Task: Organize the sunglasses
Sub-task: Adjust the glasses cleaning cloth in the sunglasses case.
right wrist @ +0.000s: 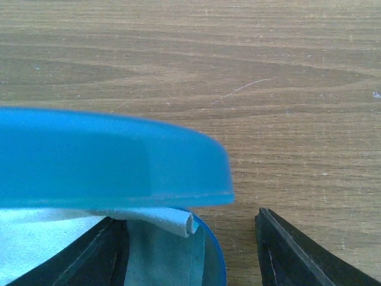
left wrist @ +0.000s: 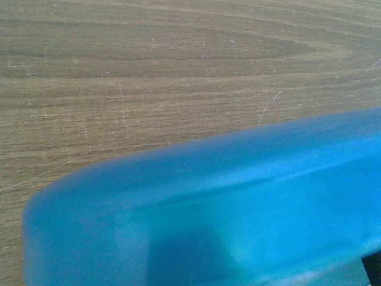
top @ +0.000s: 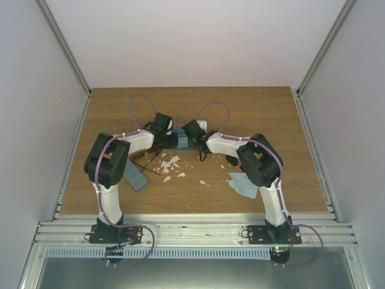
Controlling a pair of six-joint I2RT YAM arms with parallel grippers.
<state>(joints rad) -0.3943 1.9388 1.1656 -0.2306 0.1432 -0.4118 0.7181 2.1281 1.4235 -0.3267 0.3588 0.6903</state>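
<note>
The bright blue oval case (top: 179, 140) lies mid-table between both grippers, its lid raised. In the right wrist view the lid (right wrist: 107, 158) stands over the pale lining (right wrist: 155, 250). My right gripper (right wrist: 190, 256) is open, one finger inside the case and one outside, astride its end rim. My left gripper (top: 162, 127) is at the case's left end. The blue case (left wrist: 226, 202) fills the left wrist view and hides the fingers. A thin reddish-brown pair of sunglasses (top: 143, 160) lies under the left arm. A small dark shape (top: 203, 155), perhaps the black pair, lies under the right forearm.
Several white scraps (top: 169, 165) are scattered on the wooden table (top: 258, 114) in front of the case. A grey-blue piece (top: 136, 178) lies by the left arm and another (top: 243, 184) by the right arm. Metal rails and grey walls border the table.
</note>
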